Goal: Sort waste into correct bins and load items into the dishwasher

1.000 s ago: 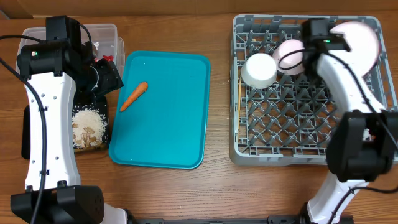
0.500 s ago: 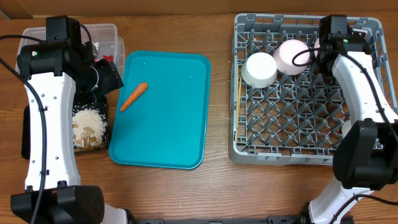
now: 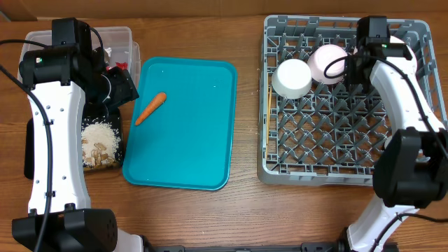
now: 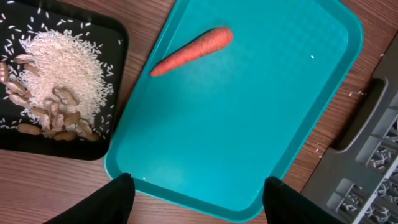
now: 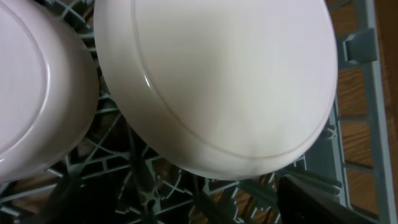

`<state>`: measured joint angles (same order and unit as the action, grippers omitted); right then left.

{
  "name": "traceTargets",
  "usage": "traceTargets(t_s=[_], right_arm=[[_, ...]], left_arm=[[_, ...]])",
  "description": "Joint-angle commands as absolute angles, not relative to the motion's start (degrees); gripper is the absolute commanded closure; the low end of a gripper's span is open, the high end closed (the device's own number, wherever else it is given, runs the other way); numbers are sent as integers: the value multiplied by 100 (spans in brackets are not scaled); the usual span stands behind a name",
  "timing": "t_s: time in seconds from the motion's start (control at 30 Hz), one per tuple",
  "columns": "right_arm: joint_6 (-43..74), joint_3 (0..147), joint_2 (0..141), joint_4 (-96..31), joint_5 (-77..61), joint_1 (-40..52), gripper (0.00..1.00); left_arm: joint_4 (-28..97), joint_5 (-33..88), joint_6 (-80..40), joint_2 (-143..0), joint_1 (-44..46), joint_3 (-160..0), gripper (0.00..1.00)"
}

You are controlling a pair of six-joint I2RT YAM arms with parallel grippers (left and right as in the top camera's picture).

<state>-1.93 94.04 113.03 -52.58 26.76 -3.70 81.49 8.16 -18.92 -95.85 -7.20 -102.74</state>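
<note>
The small orange carrot [image 3: 150, 107] lies on the teal tray [image 3: 203, 161], also in the left wrist view [image 4: 191, 51]. My left gripper [image 3: 126, 87] [image 4: 199, 186] is open and empty by the tray's left edge. Rice and nut bits [image 4: 53, 81] sit in the black tray [image 3: 91, 168]. The clear tub [image 3: 119, 38] holds a red wrapper [image 3: 121, 66]. The grey rack [image 3: 336, 150] holds two white bowls [image 3: 291, 78] [image 3: 327, 63], the plate [image 5: 217, 81] and chopsticks [image 3: 270, 115]. My right gripper [image 3: 353, 70] [image 5: 186, 205] is open beside the plate. The cup is hidden.
The left arm covers part of the clear tub and the black tray. The right arm reaches across the rack's right side. Bare wooden table lies between the teal tray and the rack and along the front.
The right arm let go of the plate in the rack's back right corner. The left arm has not moved.
</note>
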Motion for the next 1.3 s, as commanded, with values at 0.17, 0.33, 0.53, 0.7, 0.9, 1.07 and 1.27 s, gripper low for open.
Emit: traceTargets(t_s=[0.17, 0.33, 0.53, 0.7, 0.9, 1.07, 1.27], right_arm=[[-191, 9417, 11518, -4989, 3645, -373, 14], [-108, 9417, 11518, -4803, 4086, -395, 14], [-154, 9417, 11518, -4731, 3760, -403, 15], [-674, 9417, 11518, -4788, 3264, -403, 14], [-910, 9406, 11522, -4807, 3035, -412, 13], [-952, 9406, 11524, -4646, 3142, -454, 12], [-1205, 9406, 11668, -4587, 3140, -508, 11]], left_arm=[[8165, 683, -1778, -9513, -705, -10361, 32], [8169, 685, -1778, -9513, -705, -10361, 32], [8173, 683, -1778, -9513, -705, -10361, 32], [8189, 683, -1778, -9513, -705, -10361, 32], [8189, 683, -1778, -9513, -705, -10361, 32], [8184, 683, -1778, -9513, -705, -10361, 32], [8184, 683, -1778, -9513, -705, -10361, 32]])
